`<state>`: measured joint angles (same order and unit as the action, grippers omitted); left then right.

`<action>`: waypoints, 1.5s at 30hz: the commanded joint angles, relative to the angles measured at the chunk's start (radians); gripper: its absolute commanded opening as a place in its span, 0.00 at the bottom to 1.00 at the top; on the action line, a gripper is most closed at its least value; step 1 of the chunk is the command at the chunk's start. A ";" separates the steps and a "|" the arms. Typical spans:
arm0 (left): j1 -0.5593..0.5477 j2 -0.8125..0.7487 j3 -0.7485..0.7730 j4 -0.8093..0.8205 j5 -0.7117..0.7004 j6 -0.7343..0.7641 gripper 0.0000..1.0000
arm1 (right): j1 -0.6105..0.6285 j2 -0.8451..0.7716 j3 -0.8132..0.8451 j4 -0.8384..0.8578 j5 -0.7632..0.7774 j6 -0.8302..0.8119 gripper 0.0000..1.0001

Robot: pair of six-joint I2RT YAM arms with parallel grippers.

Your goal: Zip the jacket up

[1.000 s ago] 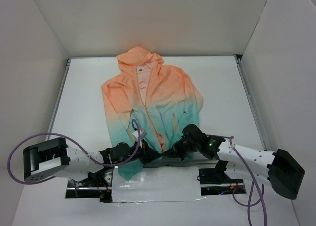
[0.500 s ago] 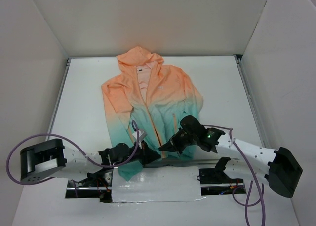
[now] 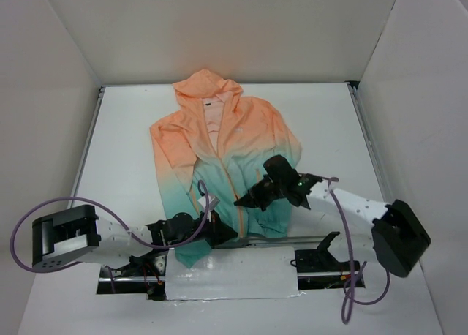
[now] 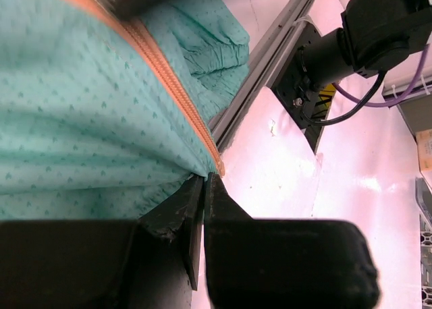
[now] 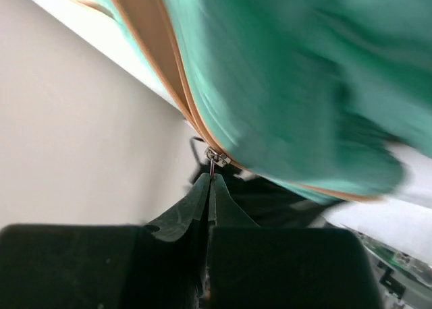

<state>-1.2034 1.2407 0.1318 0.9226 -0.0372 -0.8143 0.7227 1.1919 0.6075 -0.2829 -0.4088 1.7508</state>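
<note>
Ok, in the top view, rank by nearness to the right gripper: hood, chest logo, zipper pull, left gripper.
1. zipper pull, pinched by the right gripper itself.
2. left gripper, just toward the bases, on the jacket hem.
3. chest logo, farther up the front.
4. hood, at the far end.

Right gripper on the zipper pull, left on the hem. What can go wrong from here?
1. The right gripper pinches only the tip of the zipper pull; it may slip free.
2. The left gripper holds the jacket only by its hem corner; if that slips, fabric would likely bunch instead of zipping.
3. Rumpled teal fabric beside the zipper could snag.
</note>
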 commanded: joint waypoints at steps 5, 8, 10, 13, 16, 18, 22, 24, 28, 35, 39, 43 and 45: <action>-0.030 -0.049 -0.015 -0.010 0.042 0.023 0.00 | -0.120 0.294 0.336 0.027 -0.030 -0.122 0.00; -0.036 -0.076 -0.023 -0.027 0.042 0.024 0.00 | -0.160 0.399 0.451 -0.010 -0.015 -0.143 0.00; -0.041 -0.086 -0.029 -0.034 0.013 0.023 0.00 | -0.192 0.462 0.530 -0.019 -0.013 -0.148 0.00; -0.048 -0.106 -0.037 -0.056 0.003 0.023 0.00 | -0.232 0.546 0.676 -0.073 -0.006 -0.175 0.00; -0.056 -0.130 -0.034 -0.079 -0.009 0.026 0.00 | -0.267 0.624 0.822 -0.134 0.013 -0.186 0.00; -0.065 -0.145 -0.024 -0.114 -0.016 0.032 0.00 | -0.288 0.685 0.917 -0.159 0.001 -0.185 0.00; -0.082 -0.155 0.002 -0.171 -0.032 0.049 0.00 | -0.321 0.787 1.080 -0.197 0.002 -0.175 0.00; -0.091 -0.152 0.015 -0.201 -0.035 0.053 0.00 | -0.336 0.847 1.159 -0.202 -0.004 -0.168 0.00; -0.099 -0.150 0.035 -0.238 -0.038 0.066 0.00 | -0.362 0.925 1.281 -0.202 0.004 -0.151 0.00; -0.113 -0.153 0.077 -0.292 0.009 0.102 0.00 | -0.422 1.051 1.526 -0.171 0.042 -0.154 0.00; -0.123 -0.161 0.097 -0.333 0.028 0.122 0.00 | -0.457 1.069 1.563 -0.092 0.022 -0.152 0.00; -0.128 -0.175 0.106 -0.369 0.069 0.135 0.00 | -0.482 1.062 1.572 0.016 0.014 -0.178 0.00; -0.127 -0.178 0.109 -0.387 0.091 0.142 0.00 | -0.485 1.060 1.603 0.048 0.030 -0.214 0.00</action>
<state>-1.3109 1.0805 0.2123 0.5667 -0.0525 -0.7036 0.2485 2.2623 2.1292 -0.4034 -0.4160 1.5730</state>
